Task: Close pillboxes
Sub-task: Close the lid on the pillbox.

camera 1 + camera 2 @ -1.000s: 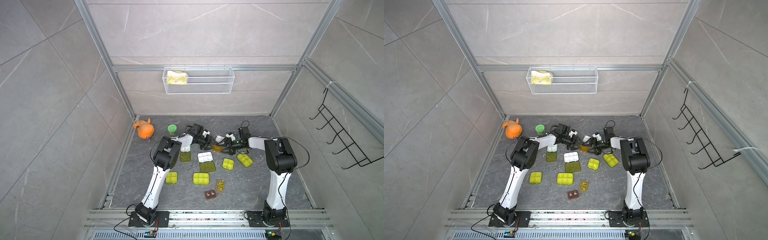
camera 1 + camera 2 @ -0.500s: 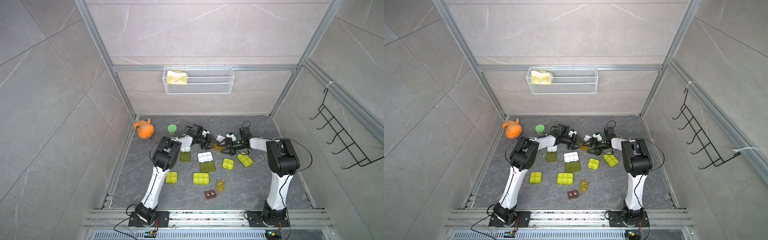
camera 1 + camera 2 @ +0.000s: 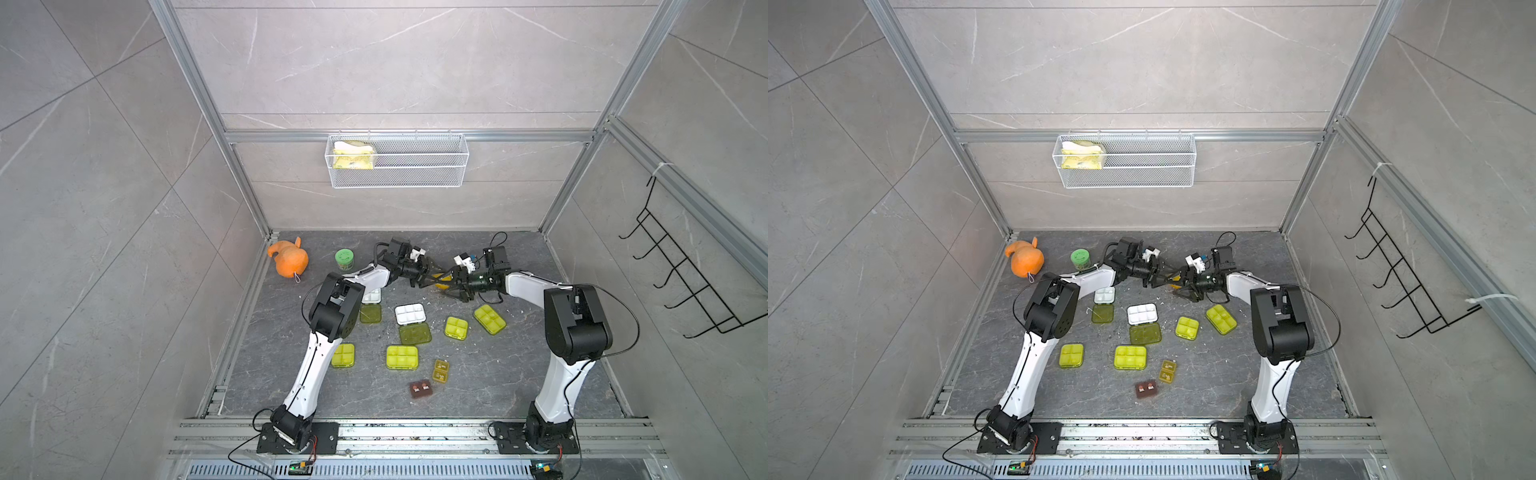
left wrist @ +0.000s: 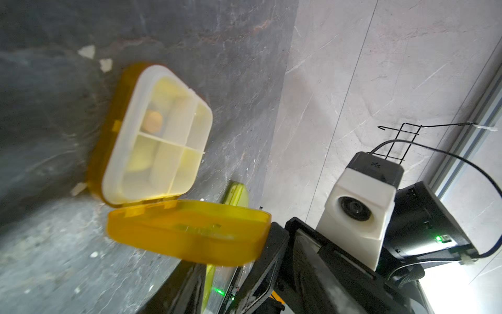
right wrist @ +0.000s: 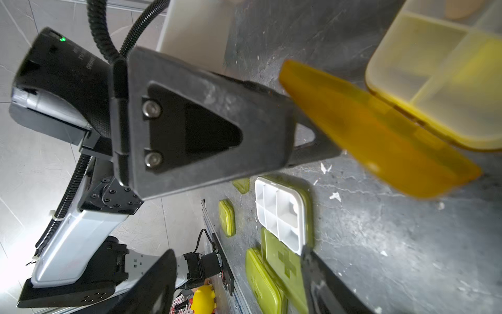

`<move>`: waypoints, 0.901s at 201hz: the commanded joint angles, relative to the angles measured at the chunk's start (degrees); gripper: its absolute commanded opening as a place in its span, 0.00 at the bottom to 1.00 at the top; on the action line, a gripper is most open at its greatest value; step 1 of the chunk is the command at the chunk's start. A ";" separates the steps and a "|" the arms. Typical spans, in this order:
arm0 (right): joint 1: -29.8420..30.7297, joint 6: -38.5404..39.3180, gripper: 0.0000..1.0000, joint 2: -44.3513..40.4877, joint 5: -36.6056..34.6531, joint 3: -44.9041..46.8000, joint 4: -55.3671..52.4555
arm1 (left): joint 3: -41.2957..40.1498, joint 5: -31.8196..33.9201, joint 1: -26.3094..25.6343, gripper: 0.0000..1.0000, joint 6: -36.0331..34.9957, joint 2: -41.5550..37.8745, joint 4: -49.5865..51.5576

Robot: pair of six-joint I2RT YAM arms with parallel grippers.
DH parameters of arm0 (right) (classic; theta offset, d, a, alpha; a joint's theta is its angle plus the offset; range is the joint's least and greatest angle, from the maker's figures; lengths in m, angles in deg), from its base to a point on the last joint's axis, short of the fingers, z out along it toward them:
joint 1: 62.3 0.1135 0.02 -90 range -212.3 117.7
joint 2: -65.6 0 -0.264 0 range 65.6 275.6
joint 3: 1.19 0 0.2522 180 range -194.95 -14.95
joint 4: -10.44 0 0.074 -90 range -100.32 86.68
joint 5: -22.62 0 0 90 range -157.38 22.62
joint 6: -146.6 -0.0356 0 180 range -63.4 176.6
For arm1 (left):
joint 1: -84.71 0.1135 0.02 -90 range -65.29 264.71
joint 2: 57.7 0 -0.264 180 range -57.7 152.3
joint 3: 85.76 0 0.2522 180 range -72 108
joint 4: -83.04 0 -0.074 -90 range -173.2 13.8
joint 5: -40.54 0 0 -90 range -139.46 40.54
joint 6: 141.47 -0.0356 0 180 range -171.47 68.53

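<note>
The orange pillbox point(image 3: 439, 279) hangs open between my two grippers at the back of the floor. My left gripper point(image 4: 231, 244) holds its orange lid point(image 4: 187, 231), and the white divided tray point(image 4: 160, 136) stands up at an angle from the hinge. In the right wrist view the left gripper's fingers point(image 5: 217, 122) clamp that lid point(image 5: 366, 130). My right gripper point(image 5: 236, 251) is open and empty, just beside the box point(image 3: 1174, 279). Two yellow-green pillboxes point(image 3: 410, 313) point(image 3: 371, 296) lie open. Several point(image 3: 402, 357) lie closed, like the tiny amber point(image 3: 441, 370) and brown point(image 3: 421, 389) ones.
An orange plush toy point(image 3: 288, 259) and a green-lidded jar point(image 3: 344, 259) stand at the back left. A wire basket point(image 3: 397, 160) hangs on the back wall and a black hook rack point(image 3: 681, 274) on the right wall. White crumbs dot the floor.
Both grippers and the orange pillbox have risen a little. The right jaws stand slightly wider.
</note>
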State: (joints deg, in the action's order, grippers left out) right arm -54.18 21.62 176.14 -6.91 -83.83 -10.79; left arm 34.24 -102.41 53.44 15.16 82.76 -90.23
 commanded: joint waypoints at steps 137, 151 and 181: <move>-3.23 4.99 0.73 -1.94 -12.72 -12.60 -20.88 | 5.76 3.67 3.03 0.53 -3.85 -0.46 8.97; -3.32 6.05 0.72 -0.42 -16.82 -15.28 -25.74 | 3.20 4.95 4.19 0.53 -7.03 -2.90 13.41; -3.20 8.61 0.71 2.29 -20.74 -19.43 -32.03 | 4.30 5.20 4.77 0.53 -13.34 -3.38 21.44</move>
State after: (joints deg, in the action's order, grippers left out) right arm -57.42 26.88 175.58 -21.69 -99.94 -33.45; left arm 37.06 -98.34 57.40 9.50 83.99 -76.65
